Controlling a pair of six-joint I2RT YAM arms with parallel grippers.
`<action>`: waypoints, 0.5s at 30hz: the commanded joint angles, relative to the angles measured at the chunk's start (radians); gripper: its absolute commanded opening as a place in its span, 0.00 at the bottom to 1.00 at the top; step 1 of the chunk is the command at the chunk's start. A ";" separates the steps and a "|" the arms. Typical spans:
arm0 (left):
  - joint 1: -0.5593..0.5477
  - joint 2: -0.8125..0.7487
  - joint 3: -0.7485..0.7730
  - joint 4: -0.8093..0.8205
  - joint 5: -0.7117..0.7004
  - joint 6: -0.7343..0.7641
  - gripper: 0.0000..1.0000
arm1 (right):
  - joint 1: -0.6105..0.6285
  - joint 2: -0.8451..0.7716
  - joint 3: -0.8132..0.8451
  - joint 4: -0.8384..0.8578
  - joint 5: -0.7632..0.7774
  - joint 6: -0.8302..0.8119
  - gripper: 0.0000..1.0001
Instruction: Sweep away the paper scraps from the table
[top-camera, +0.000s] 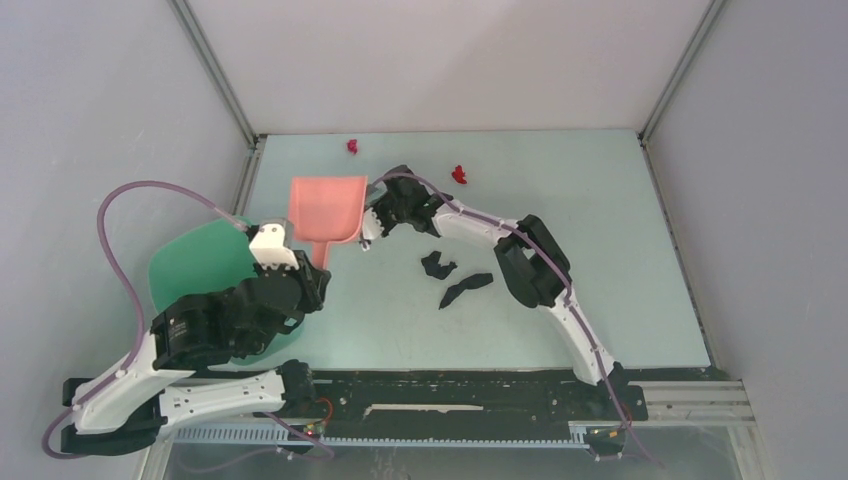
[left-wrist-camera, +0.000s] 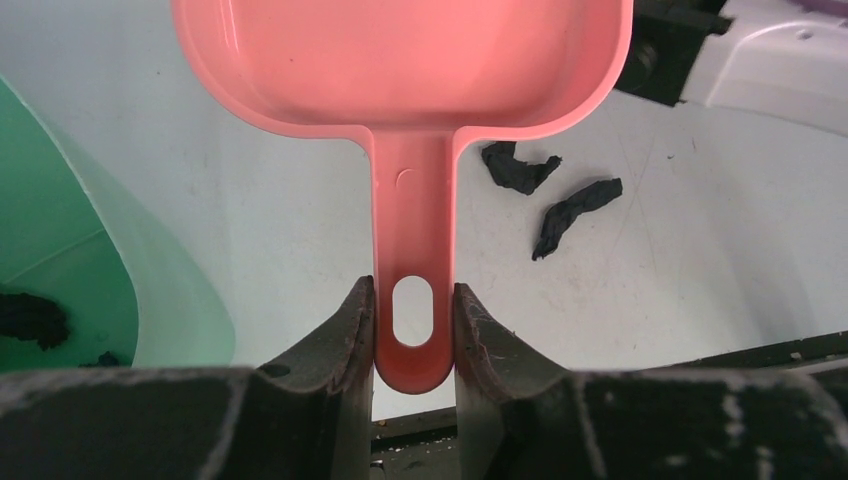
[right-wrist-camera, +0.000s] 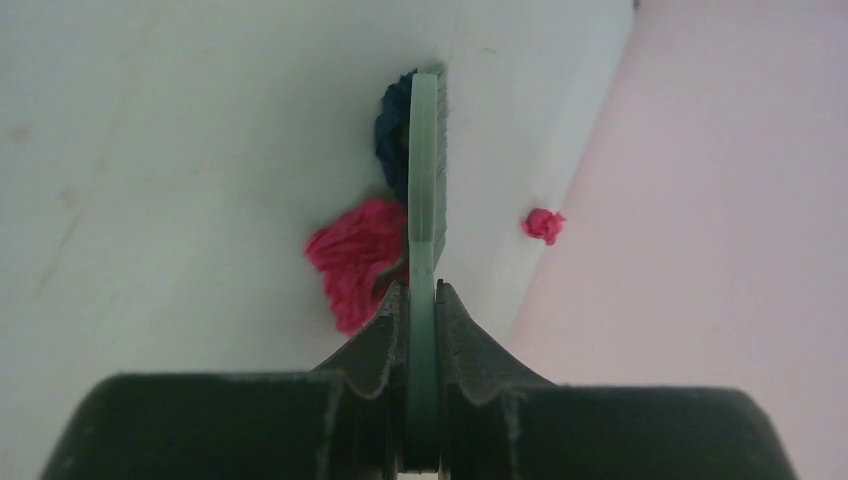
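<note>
Over table (top-camera: 610, 290): left end effector (left-wrist-camera: 414, 295) grips pink dustpan (left-wrist-camera: 400, 60); right end effector (right-wrist-camera: 422, 295) grips green brush (right-wrist-camera: 425, 150).

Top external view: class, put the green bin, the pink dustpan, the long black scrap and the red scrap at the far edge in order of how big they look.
1. green bin, largest even with the left arm covering part of it
2. pink dustpan
3. long black scrap
4. red scrap at the far edge, smallest
</note>
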 joint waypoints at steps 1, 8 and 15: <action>0.001 0.004 -0.016 0.039 0.001 0.027 0.00 | 0.015 -0.178 -0.061 -0.312 0.005 -0.103 0.00; 0.001 0.072 0.018 0.026 0.059 0.100 0.00 | 0.030 -0.456 -0.362 -0.613 0.063 -0.101 0.00; 0.001 0.177 0.050 -0.001 0.135 0.175 0.00 | 0.001 -0.736 -0.678 -0.722 0.053 0.039 0.00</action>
